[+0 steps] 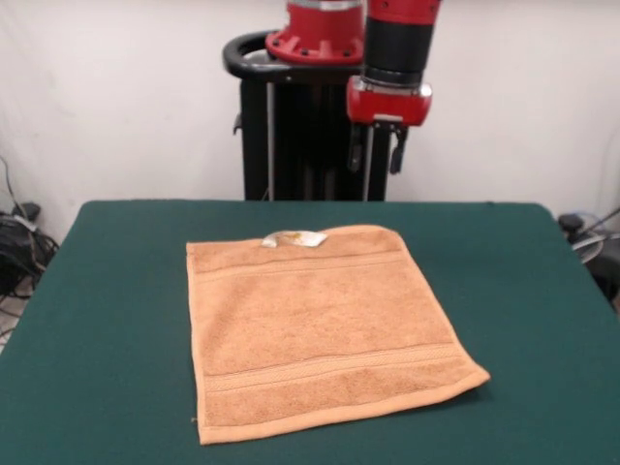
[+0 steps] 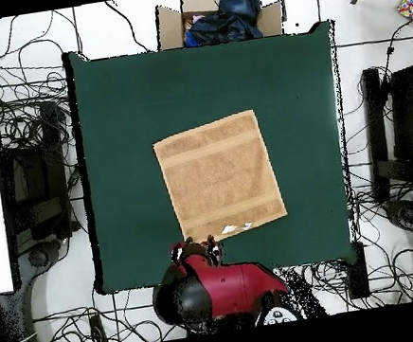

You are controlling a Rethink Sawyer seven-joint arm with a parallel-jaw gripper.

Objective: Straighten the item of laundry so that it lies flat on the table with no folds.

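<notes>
One arm raised | hand open | towel flat

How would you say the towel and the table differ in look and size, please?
The towel is orange-tan terry cloth with woven border bands; the table has a plain dark green top. The towel is roughly square and covers only the middle; the table is far larger, showing on every side of it. The towel carries a small white label at its far edge; the table bears no marking. Both lie flat, and the towel shows no folds.
</notes>
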